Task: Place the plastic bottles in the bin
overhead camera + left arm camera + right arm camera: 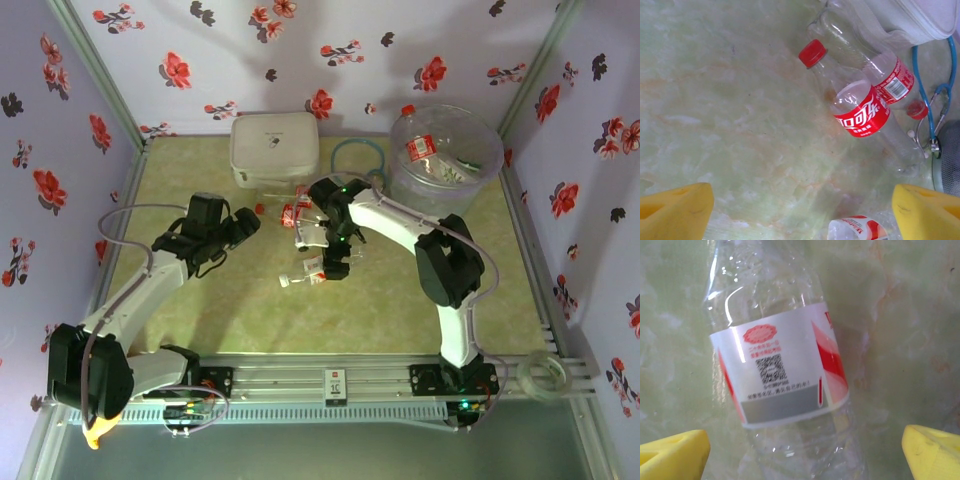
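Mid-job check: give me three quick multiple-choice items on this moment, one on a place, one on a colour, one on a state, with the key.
1. Seen from the top camera, where does the bin stand?
A) far right corner of the table
B) near left corner
C) centre, between the arms

2. In the left wrist view, what colour is the cap of the bottle with white lettering on red?
A) green
B) red
C) white

3. How is the right pincer?
A) shut on a bottle
B) open over a lying white-labelled bottle
C) shut, empty

Key:
1 A, it sits by the back right wall corner.
2 B, the cap is plainly red.
3 B, both yellow fingers stand wide of the bottle.
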